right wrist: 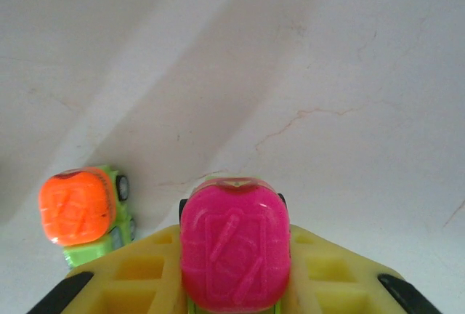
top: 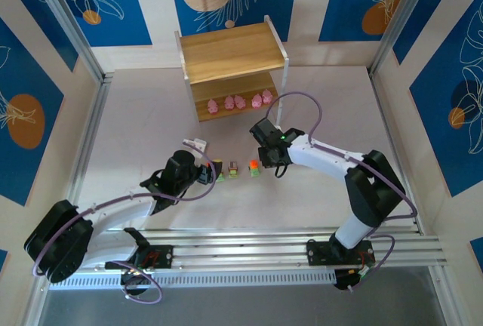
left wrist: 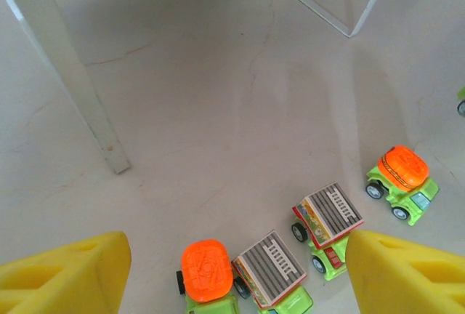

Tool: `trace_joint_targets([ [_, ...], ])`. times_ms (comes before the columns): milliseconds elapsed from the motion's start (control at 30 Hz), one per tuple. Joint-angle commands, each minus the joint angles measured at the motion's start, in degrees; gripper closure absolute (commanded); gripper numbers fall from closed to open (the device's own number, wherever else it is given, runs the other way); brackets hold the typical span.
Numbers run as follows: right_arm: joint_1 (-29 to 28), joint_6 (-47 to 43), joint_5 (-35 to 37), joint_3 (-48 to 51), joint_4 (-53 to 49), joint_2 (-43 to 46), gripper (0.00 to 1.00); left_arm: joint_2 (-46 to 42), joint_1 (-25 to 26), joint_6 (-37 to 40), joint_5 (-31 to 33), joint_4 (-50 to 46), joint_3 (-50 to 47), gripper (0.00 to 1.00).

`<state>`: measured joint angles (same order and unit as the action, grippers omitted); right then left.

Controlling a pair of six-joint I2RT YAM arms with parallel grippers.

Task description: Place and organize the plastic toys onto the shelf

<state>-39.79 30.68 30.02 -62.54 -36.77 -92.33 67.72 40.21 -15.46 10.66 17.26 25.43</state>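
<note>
**Right jaws closed on one toy truck; left jaws open over the row of trucks.**

In the right wrist view, the jaws grip a pink-topped green plastic toy truck [right wrist: 232,248] between the yellow moulded fingers [right wrist: 131,278]. An orange-topped green truck [right wrist: 80,208] stands just beside it on the white table [right wrist: 327,74]. The left jaws stand wide apart and hold nothing, their yellow pads [left wrist: 65,278] to either side of the left wrist view. Between them stand a near orange-topped truck [left wrist: 207,270] and two grey-ribbed trucks [left wrist: 269,267], with a far orange-topped truck [left wrist: 403,172] beyond. From above, both arms meet at the row of trucks [top: 233,167] in front of the two-tier light wooden shelf [top: 230,54]. Five pink plastic pig figures [top: 240,102] line its lower board.
</note>
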Motion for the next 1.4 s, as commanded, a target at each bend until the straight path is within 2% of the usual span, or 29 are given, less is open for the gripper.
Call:
trace_joint_targets([
  [0,-0.5,-1.6,-0.4,-3.0,-4.3,3.4,0.75,0.8,-0.6,1.3,-2.2,1.4,0.9,0.22],
  [433,-0.5,-4.2,-2.2,-12.3,-12.0,9.1,0.75,1.8,-0.6,1.8,-3.9,2.0,1.2,0.22],
  [767,-0.1,-7.1,-3.1,-26.2,-19.1,10.9,0.76,2.1,-0.6,1.9,-4.2,1.9,1.4,0.22],
  [1033,1.1,-10.6,-3.5,-38.6,-23.3,8.0,0.76,2.0,-0.6,2.1,-4.3,1.7,1.4,0.22],
  [1367,4.3,-15.4,-2.5,-56.7,-27.5,-1.0,0.76,2.1,-0.6,2.1,-4.5,1.7,1.5,0.22],
])
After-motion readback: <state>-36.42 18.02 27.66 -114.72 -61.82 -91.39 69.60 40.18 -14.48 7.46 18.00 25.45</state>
